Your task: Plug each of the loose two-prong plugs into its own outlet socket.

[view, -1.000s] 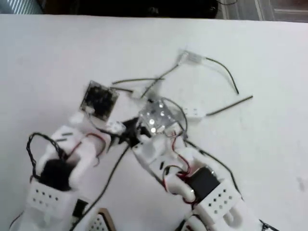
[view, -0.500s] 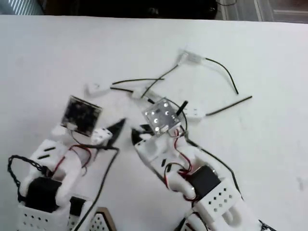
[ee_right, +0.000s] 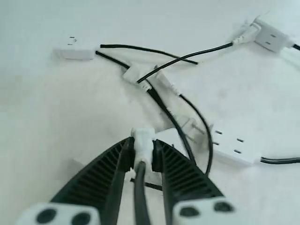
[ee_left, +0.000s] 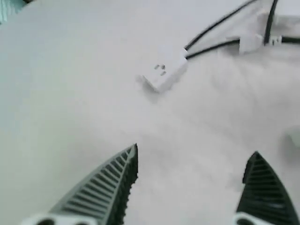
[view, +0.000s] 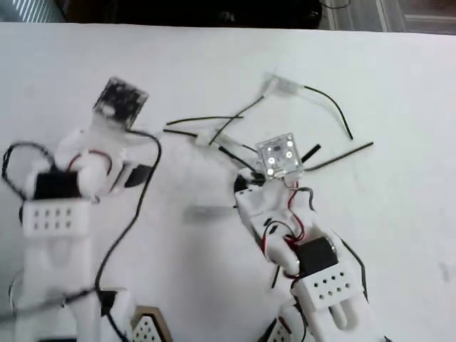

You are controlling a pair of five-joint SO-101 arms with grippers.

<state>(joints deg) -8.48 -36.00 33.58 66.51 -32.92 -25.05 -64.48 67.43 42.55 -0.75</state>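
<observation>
Plug: the white plug (ee_right: 142,135) is pinched in my right gripper, just short of the tangle on the right arm's side. Its black cord (ee_right: 139,187) trails back between the fingers. I can't tell whether it touches the table.
Right gripper (ee_right: 142,141): narrow, with both fingers pressed against the plug's sides.
Left gripper (ee_left: 192,161): wide and holding nothing. It hangs over bare table (view: 399,235), well apart from the tangle on the left arm's side.
Tangle (view: 221,132): black cords (view: 206,119) cross near the table's middle, with two loose plugs (ee_right: 133,75) lying among them.
Small socket (ee_right: 75,48): this one lies flat at the tangle's edge toward my left arm, and two cords lead from it into the tangle. From the left wrist I see its two slots (ee_left: 161,71) facing up. It sits ahead of the open fingers and apart from them.
Far socket (view: 285,85): this one is beyond the tangle, on the side away from both arms. One cord runs from the tangle up to its end, but I can't tell whether anything is seated there.
Near socket (ee_right: 234,146): this one is just beside the tangle on my right arm's side, slots up. A cord leaves it heading away from the tangle.
</observation>
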